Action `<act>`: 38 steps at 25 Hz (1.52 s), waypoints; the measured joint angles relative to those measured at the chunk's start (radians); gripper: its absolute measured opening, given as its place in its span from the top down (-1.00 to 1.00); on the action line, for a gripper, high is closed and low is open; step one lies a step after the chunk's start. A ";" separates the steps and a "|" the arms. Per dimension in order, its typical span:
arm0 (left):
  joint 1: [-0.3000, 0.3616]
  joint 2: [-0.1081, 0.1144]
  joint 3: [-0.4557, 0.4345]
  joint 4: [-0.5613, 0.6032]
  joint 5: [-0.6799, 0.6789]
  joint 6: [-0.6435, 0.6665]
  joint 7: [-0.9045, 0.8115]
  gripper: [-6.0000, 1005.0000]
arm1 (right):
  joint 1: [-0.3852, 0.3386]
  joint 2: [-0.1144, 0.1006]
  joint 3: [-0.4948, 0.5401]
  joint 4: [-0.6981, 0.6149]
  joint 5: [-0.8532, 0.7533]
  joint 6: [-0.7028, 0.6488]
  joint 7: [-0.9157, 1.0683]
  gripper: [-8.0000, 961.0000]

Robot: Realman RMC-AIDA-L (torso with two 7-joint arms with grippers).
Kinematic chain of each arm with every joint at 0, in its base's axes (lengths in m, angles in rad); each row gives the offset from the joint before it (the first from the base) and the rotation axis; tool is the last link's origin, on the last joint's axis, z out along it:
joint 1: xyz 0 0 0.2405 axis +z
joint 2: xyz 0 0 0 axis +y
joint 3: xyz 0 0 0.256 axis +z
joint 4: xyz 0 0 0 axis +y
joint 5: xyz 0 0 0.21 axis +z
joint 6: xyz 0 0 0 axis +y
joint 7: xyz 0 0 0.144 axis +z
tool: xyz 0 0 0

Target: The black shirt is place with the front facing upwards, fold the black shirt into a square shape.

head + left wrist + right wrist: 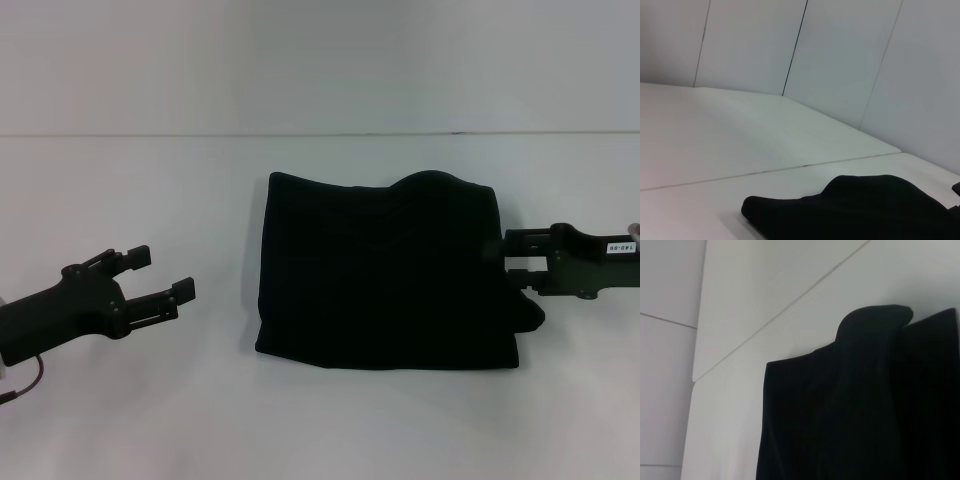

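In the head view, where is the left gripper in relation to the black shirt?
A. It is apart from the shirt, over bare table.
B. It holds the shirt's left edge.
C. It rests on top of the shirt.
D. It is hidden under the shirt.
A: the left gripper sits open over the white table, with a clear gap between it and the folded black shirt.

The whole white table [150,420] is taken in from above by the head view, facing forward and down. A low, close-in look across it toward the wall panels [850,55] is given by the left wrist view. The black shirt [850,410] is seen up close by the right wrist view, and it's shared by all three.
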 joint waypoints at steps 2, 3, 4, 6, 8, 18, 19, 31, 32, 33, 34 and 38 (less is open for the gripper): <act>0.000 0.000 0.000 0.000 0.000 -0.001 0.000 -0.88 | -0.001 0.004 0.000 -0.001 0.000 0.004 0.001 -0.50; -0.001 0.000 0.000 0.000 0.000 -0.001 0.000 -0.88 | -0.001 0.005 -0.001 -0.001 -0.001 0.006 0.001 -0.49; -0.001 0.000 0.000 0.000 0.000 -0.002 0.000 -0.88 | 0.000 0.006 -0.001 0.000 -0.002 0.008 0.001 -0.49; -0.003 -0.001 0.000 0.000 0.000 -0.003 0.000 -0.88 | 0.002 0.008 -0.004 0.002 -0.009 0.008 0.000 -0.49; -0.003 -0.002 0.000 0.001 0.000 -0.003 0.000 -0.88 | 0.002 0.011 -0.006 0.002 -0.020 0.013 0.000 -0.49; -0.007 -0.006 0.000 0.001 -0.001 -0.010 0.010 -0.87 | 0.004 0.031 -0.004 -0.001 -0.024 0.004 -0.001 -0.49; -0.007 -0.006 0.000 0.001 -0.001 -0.012 0.010 -0.87 | 0.005 0.032 0.000 -0.002 -0.023 0.000 -0.001 -0.49; -0.007 -0.006 0.000 0.001 -0.001 -0.016 0.011 -0.87 | -0.005 0.030 0.010 -0.018 -0.021 -0.012 -0.017 0.10; -0.007 -0.006 0.000 0.001 -0.001 -0.016 0.011 -0.86 | -0.006 0.030 0.010 -0.020 -0.021 -0.012 -0.020 0.17; -0.007 -0.006 0.000 0.001 -0.001 -0.016 0.011 -0.86 | -0.006 0.029 0.010 -0.021 -0.022 -0.012 -0.021 0.25; -0.007 -0.006 0.000 0.001 -0.001 -0.016 0.012 -0.86 | -0.006 0.029 0.010 -0.022 -0.022 -0.012 -0.021 0.32; -0.008 -0.006 0.000 0.001 -0.001 -0.017 0.015 -0.86 | -0.006 0.029 0.011 -0.021 -0.023 -0.011 -0.021 0.58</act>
